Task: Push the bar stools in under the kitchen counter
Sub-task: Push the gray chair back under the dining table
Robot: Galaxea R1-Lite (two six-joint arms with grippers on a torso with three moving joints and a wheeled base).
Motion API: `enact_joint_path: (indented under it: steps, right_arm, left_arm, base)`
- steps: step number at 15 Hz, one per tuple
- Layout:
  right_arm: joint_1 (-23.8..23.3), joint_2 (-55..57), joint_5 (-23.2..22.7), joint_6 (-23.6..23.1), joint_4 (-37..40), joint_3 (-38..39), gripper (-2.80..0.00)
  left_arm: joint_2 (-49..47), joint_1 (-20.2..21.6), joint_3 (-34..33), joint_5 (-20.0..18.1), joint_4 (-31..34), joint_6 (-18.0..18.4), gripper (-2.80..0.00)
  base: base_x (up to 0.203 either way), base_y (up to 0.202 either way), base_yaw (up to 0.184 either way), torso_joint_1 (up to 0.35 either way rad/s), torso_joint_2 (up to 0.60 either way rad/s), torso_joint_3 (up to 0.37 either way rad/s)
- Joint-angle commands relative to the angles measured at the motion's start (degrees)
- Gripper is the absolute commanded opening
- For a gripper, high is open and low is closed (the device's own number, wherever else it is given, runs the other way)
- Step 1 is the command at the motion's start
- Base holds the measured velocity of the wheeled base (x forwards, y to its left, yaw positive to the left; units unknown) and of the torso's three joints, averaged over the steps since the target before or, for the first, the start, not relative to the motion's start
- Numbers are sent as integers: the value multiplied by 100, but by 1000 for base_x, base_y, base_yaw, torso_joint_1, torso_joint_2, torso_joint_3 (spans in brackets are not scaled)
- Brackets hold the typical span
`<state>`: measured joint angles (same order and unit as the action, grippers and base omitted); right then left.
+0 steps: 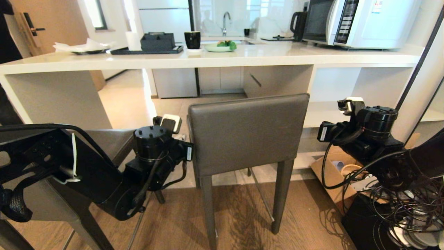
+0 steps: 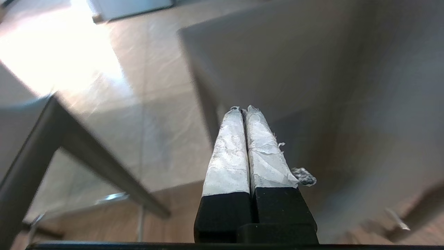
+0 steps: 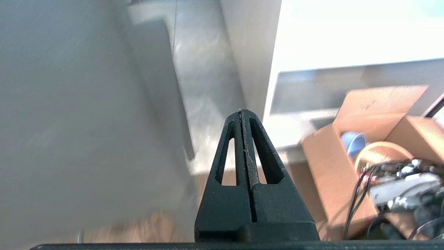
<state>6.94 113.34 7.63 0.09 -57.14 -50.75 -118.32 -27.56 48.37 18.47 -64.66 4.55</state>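
Observation:
One bar stool [image 1: 248,133] stands in the middle, its grey backrest facing me, in front of the white kitchen counter [image 1: 263,55]. A second bar stool [image 1: 107,142] shows at the left, mostly hidden behind my left arm. My left arm's wrist [image 1: 152,142] is beside the middle stool's left edge. The left gripper [image 2: 244,109] is shut with nothing in it, close to the backrest [image 2: 312,69]. My right arm's wrist [image 1: 376,121] hangs off the backrest's right side. The right gripper [image 3: 241,111] is shut and empty, with the backrest [image 3: 69,104] beside it.
An open cardboard box [image 1: 333,173] and a tangle of cables [image 1: 399,208] lie on the floor at the right, below the white shelving [image 1: 347,104]. On the counter are a microwave [image 1: 360,21], a kettle [image 1: 299,24], a black tray [image 1: 149,50] and a cup [image 1: 192,40].

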Motion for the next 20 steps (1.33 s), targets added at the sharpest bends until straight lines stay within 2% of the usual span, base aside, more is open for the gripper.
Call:
enact_joint_path:
  steps: [1, 5, 9, 14, 17, 20]
  right_arm:
    - [-192, 184, -154, -41, 107, -518, -280]
    - [-251, 862, -807, -297, 535, -1669, -280]
    - [-252, 1605, -939, -480, 860, -2763, -280]
    - [-15, 1520, -1104, -459, 845, -2556, -280]
    - [149, 1347, -1279, -440, 861, -2319, -280]
    - [325, 1244, -1290, -423, 845, -2188, -280]
  left_arm:
    - [99, 0, 73, 16, -38, 2, -280]
    - [91, -93, 243, 177, -20, 2, -280]
    - [-22, -162, 390, 210, 15, -24, -280]
    - [-232, -222, 667, 239, 42, -25, -280]
    - [-307, -211, 1271, 254, 558, -37, -280]
    - [-376, -144, 1421, 263, 735, -42, -280]
  base:
    - [0, 0, 0, 0, 0, 0]
    - [0, 0, 0, 0, 0, 0]
    - [0, 0, 0, 0, 0, 0]
    - [0, 0, 0, 0, 0, 0]
    - [0, 0, 0, 0, 0, 0]
    - [0, 0, 0, 0, 0, 0]
